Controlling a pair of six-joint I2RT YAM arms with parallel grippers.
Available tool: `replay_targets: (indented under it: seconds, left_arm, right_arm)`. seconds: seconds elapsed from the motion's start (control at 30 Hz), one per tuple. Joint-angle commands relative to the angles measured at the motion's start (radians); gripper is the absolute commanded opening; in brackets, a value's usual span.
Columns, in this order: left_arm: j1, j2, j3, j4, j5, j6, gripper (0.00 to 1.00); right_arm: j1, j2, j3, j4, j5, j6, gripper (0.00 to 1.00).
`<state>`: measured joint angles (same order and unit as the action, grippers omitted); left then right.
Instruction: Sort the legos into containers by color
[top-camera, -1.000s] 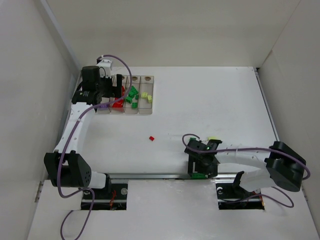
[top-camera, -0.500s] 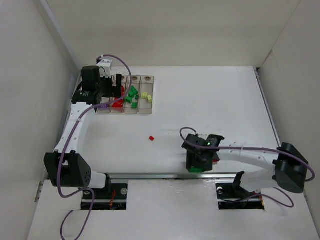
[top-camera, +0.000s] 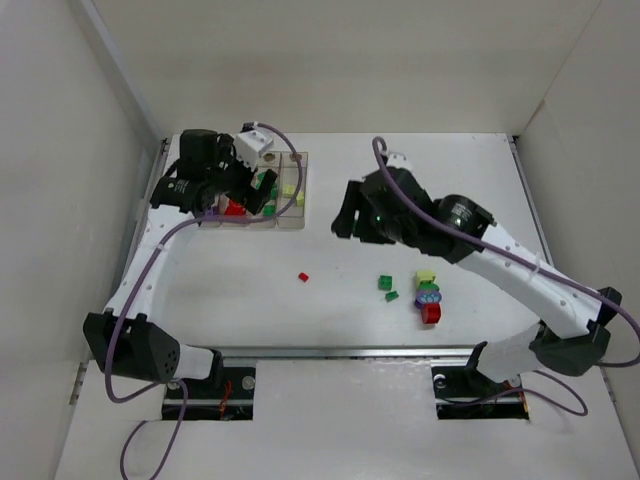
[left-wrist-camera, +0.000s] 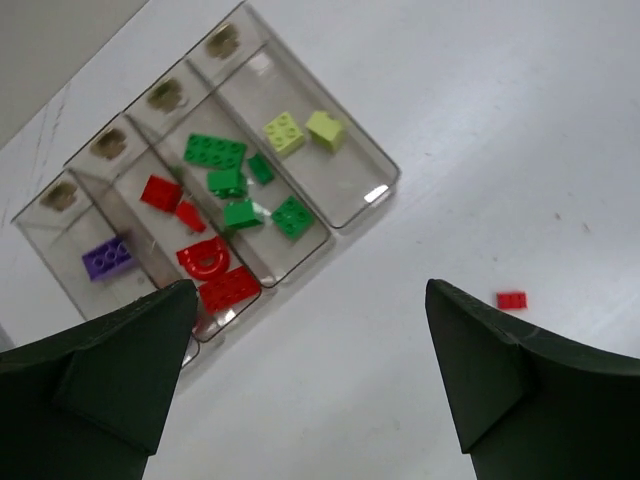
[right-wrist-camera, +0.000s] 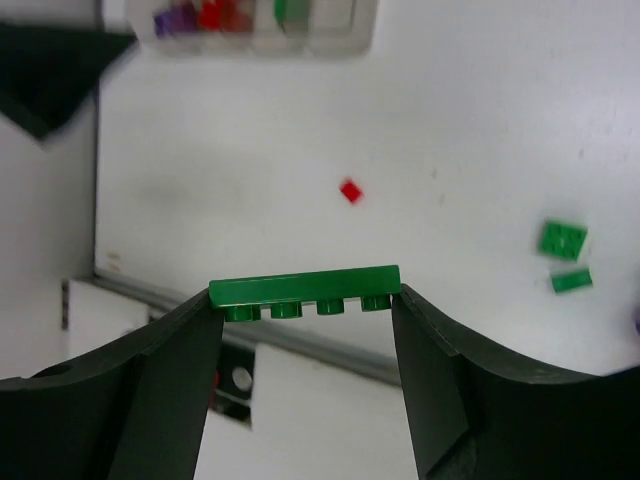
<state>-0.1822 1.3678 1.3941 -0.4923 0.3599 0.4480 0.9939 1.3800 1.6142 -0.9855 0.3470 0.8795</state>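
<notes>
Right gripper (right-wrist-camera: 305, 303) has swung up from the near edge to mid-table since a second ago, clamped on a long green brick (right-wrist-camera: 305, 284). Only its wrist cam shows that, the top view hides it. Containers (left-wrist-camera: 385, 182) hold red, green, yellow and what looks like one purple. Left gripper (left-wrist-camera: 310, 300) hangs over them, jaws wide apart

White table (top-camera: 250, 310); plain walls (top-camera: 320, 60) on three sides.
</notes>
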Motion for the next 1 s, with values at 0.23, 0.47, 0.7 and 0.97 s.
replay_targets:
  seconds: [0.23,0.47,0.7,0.97]
  left_arm:
    - [-0.011,-0.21,-0.033,-0.101,0.701,0.359,1.0]
    - [-0.124,-0.285,-0.176,0.229,0.736,-0.036,1.0]
    - [-0.227,-0.297,-0.227,0.487,0.495,-0.362,0.98]
    - [-0.293,-0.286,-0.254,0.586,0.275,-0.552,0.84]
  right_arm:
    - [-0.192,0.18,0.279,0.186,-0.152,-0.241,0.33]
    - [-0.192,0.16,0.21,0.347,-0.241,-0.241,0.32]
    - [-0.192,0.151,0.173,0.395,-0.286,-0.222,0.29]
    - [-0.192,0.131,0.142,0.464,-0.327,-0.177,0.29]
